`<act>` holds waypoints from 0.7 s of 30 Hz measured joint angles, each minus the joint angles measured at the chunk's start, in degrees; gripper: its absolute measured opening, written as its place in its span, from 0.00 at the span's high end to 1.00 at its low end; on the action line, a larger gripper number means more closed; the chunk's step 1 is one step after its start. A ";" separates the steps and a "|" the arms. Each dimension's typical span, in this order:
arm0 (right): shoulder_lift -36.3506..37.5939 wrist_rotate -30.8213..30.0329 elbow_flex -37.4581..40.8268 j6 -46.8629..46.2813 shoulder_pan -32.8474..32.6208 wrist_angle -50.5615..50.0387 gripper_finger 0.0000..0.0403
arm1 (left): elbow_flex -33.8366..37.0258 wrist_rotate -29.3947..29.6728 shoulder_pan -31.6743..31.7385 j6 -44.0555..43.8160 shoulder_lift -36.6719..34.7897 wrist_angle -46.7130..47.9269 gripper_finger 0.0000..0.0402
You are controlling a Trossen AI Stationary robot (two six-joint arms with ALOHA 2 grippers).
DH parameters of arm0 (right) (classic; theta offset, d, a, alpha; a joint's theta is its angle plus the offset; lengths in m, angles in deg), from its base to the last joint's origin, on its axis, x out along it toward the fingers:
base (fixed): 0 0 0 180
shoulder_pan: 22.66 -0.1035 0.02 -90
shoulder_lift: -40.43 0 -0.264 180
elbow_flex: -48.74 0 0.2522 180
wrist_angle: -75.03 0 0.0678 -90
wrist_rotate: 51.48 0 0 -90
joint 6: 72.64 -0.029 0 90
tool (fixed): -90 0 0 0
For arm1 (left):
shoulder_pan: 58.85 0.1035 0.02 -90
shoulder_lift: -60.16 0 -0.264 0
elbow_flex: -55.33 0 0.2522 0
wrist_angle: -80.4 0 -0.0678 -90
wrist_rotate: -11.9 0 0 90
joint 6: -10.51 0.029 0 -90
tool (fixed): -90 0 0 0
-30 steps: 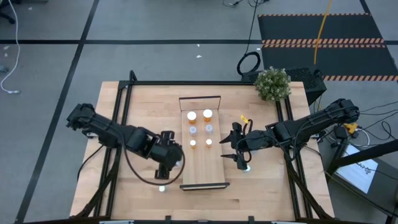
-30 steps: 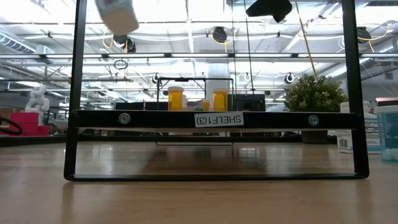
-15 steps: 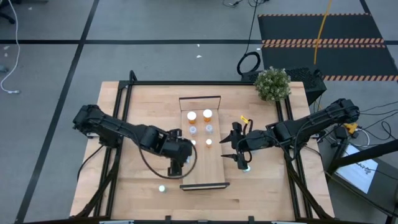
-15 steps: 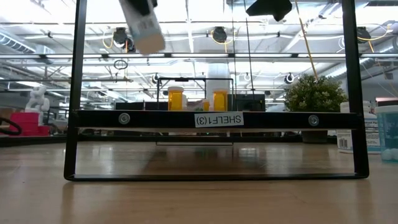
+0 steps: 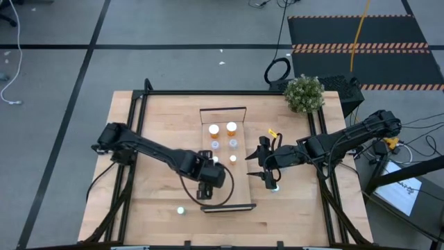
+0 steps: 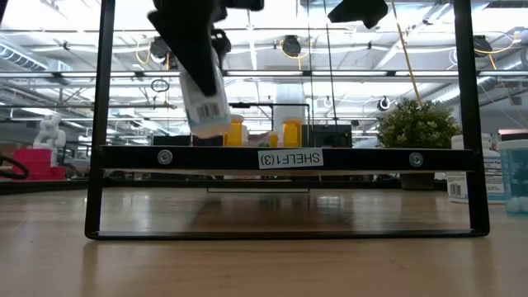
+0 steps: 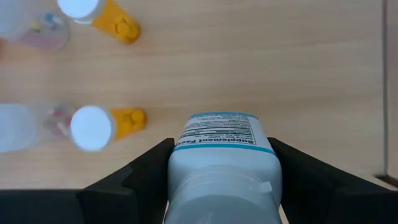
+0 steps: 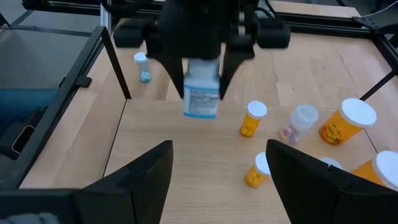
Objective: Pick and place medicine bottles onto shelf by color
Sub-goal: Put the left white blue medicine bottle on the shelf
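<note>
The white medicine bottle with a blue-edged label [image 7: 222, 163] is up in the air over the near end of the long light-wood shelf board [image 5: 226, 186]. It hangs with its bottom pointing down at the board, a little tilted. The left pincer [image 5: 209, 182] has its two dark fingers [image 7: 140, 171] pressed on the bottle's sides. The left arm reaches far across the wooden desk [image 5: 159, 125], stretched out low from the left edge. On the far part of the shelf stand small orange bottles with white caps [image 5: 231, 128] and pale clear ones. One tiny bottle [image 5: 180, 210] stands on the desk beside the shelf. The right pincer [image 5: 266, 175] waits near the shelf's right side, fingers spread apart and holding nothing.
</note>
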 joint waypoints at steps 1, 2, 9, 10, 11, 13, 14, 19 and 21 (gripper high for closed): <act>0.00 0.00 0.00 -0.01 0.00 0.02 0.38 | 0.00 -0.02 0.20 0.01 0.48 -0.62 0.40; 0.00 0.00 0.00 -0.01 0.00 0.03 0.38 | 0.02 -0.05 0.37 0.06 0.87 -1.15 0.40; 0.00 0.00 0.00 0.00 0.00 -0.39 0.38 | 0.04 -0.10 1.33 -0.45 1.94 -1.93 0.40; 0.00 0.00 0.00 0.01 0.00 -0.39 0.38 | 0.04 -0.08 1.44 -0.50 1.93 -2.19 0.40; 0.00 0.00 0.00 0.01 0.00 -0.41 0.38 | 0.04 -0.08 1.54 -0.64 1.89 -2.47 0.40; 0.00 0.00 0.00 0.00 0.00 -0.42 0.38 | 0.04 -0.04 1.59 -1.45 1.88 -2.45 0.40; 0.00 0.00 0.00 0.01 0.00 -0.42 0.38 | 0.04 0.02 1.59 -1.59 1.88 -2.39 0.40; 0.00 0.00 0.00 -0.01 0.00 -0.43 0.38 | 0.11 0.65 1.57 -1.73 3.12 -2.67 0.40; 0.00 0.00 0.00 -0.06 0.00 -0.46 0.38 | 0.13 0.92 1.59 -1.72 3.39 -3.47 0.40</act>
